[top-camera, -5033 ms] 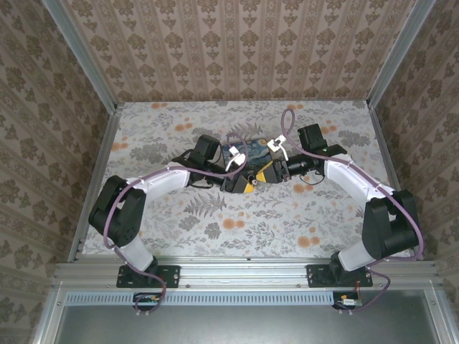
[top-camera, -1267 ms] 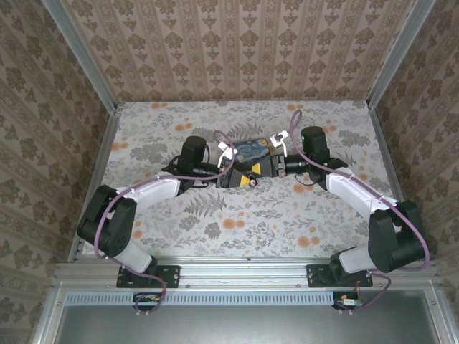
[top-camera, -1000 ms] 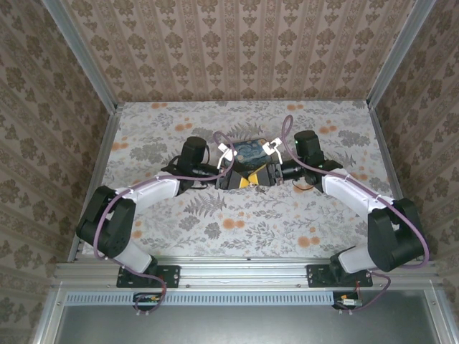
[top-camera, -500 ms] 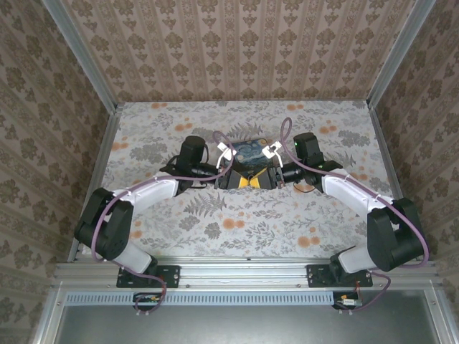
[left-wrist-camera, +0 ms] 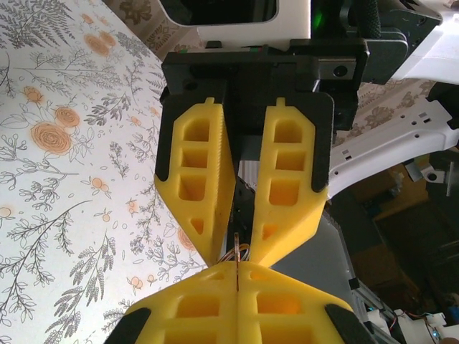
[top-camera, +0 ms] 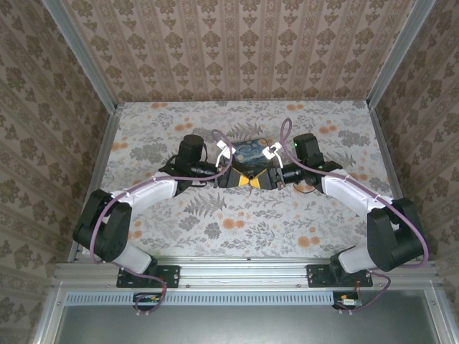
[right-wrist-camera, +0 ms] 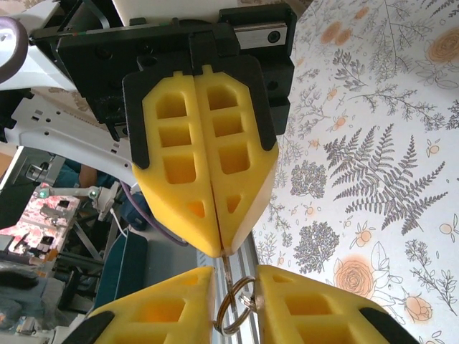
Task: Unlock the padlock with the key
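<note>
In the top view the two arms reach up from the bottom edge across the floral counter (top-camera: 237,222) and meet tip to tip at the centre of the frame.

In the left wrist view, the left pincer (left-wrist-camera: 237,269) sits at the bottom centre with its yellow fingers pressed together on the key (left-wrist-camera: 236,251). The key shows as a thin metal sliver, seen edge-on, standing out of the seam between them.

In the right wrist view, the right pincer (right-wrist-camera: 235,287) is at the bottom centre and is spread. The key ring (right-wrist-camera: 237,309) hangs in the gap between its two fingers. Whether the ring touches either finger cannot be told.

Just past the meeting point in the top view lies the blue-and-yellow swirl-painted box (top-camera: 251,150), partly covered by the wrists. The patterned back wall (top-camera: 237,50) fills the top of the frame.
</note>
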Robot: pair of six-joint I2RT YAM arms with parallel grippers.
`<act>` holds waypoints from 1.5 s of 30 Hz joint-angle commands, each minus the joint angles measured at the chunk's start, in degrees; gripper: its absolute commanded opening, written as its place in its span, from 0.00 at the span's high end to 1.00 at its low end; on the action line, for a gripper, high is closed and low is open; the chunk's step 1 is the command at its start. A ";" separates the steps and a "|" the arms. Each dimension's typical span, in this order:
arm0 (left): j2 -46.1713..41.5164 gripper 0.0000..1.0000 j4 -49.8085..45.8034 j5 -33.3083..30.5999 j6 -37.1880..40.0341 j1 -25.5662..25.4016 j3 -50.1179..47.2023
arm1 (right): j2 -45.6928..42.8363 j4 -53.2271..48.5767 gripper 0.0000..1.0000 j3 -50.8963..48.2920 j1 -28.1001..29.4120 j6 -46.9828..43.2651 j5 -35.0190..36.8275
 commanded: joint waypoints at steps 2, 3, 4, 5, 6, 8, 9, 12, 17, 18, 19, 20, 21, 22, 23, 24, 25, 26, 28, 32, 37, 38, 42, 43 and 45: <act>-1.84 1.00 2.01 1.49 -1.20 0.64 0.98 | 0.24 0.51 0.81 -0.87 0.03 -0.13 -1.82; -1.84 1.00 2.37 1.49 -1.34 0.64 0.94 | 0.24 0.57 0.82 -0.90 0.05 -0.19 -1.88; -1.84 1.00 2.53 1.49 -1.45 0.73 0.81 | 0.25 0.57 0.84 -0.89 0.10 -0.14 -1.85; -1.73 1.00 2.58 1.58 -1.45 0.74 0.87 | 0.24 0.51 0.86 -0.98 0.04 -0.24 -1.84; -1.80 1.00 2.58 1.62 -1.45 0.73 0.89 | 0.19 0.56 0.87 -0.98 0.07 -0.23 -2.01; -1.75 1.00 2.58 1.67 -1.47 0.73 0.80 | 0.07 0.75 0.93 -1.29 0.19 -0.27 -2.18; -1.75 1.00 2.54 1.51 -1.46 0.73 0.82 | -0.04 1.03 0.95 -1.37 0.30 -0.19 -2.56; -1.62 1.00 2.70 1.45 -1.59 0.77 0.81 | -0.62 2.84 0.99 -2.22 0.68 0.58 -3.27; -1.00 1.00 3.24 1.31 -1.80 0.73 0.94 | -1.34 6.68 1.00 -3.83 1.76 3.01 -3.66; -0.85 1.00 3.33 1.31 -1.81 0.71 1.00 | -1.34 7.36 1.00 -4.00 2.08 3.70 -3.37; -0.79 1.00 3.43 0.94 -1.82 0.73 1.00 | -3.10 8.09 1.00 -4.28 2.36 4.60 -2.23; -0.83 1.00 3.17 0.11 -1.85 0.79 0.97 | -3.58 8.27 1.00 -4.48 2.41 5.09 -1.09; -0.85 0.88 2.50 -1.42 -1.63 1.18 0.99 | -3.97 8.17 1.00 -4.79 2.44 5.45 0.37; -0.94 0.74 1.89 -3.16 -1.67 1.69 0.98 | -4.25 7.28 1.00 -5.02 2.27 5.23 2.21; -1.12 0.63 1.12 -5.60 -1.84 2.40 0.84 | -4.37 5.95 1.00 -5.23 1.97 4.75 3.91; -1.37 0.56 0.19 -8.32 -2.05 3.18 0.63 | -4.41 5.45 1.00 -5.66 1.45 4.84 5.56; -1.73 0.52 -1.02 -10.86 -2.26 3.94 0.64 | -4.33 5.31 1.00 -6.17 0.91 5.34 6.93; -2.25 0.49 -2.35 -13.97 -2.46 4.53 0.54 | -4.21 5.42 1.00 -6.78 0.14 6.09 8.14; -3.37 0.45 -4.61 -20.18 -3.24 5.12 0.08 | -4.09 6.43 1.00 -8.14 -1.22 8.65 11.90; -5.67 0.42 -11.06 -38.57 -6.44 2.99 -1.47 | -4.41 11.83 1.00 -12.08 -3.92 16.99 19.19; -7.62 0.38 -17.75 -64.42 -15.43 -6.95 -5.06 | -8.93 12.81 1.00 -16.33 -8.41 24.49 30.64; -7.49 0.35 -19.18 -69.01 -17.10 -9.55 -4.87 | -10.74 12.23 1.00 -17.14 -9.33 25.29 33.23; -3.25 0.28 -21.14 -80.04 -21.93 -17.57 -1.63 | -17.34 8.04 1.00 -17.52 -10.43 25.28 39.68; -1.42 0.28 -22.38 -82.22 -23.34 -18.82 -0.10 | -18.23 7.22 1.00 -17.42 -10.48 25.30 40.46; 3.10 0.27 -23.50 -85.14 -26.34 -21.00 2.98 | -19.37 4.76 1.00 -17.09 -10.70 25.02 42.58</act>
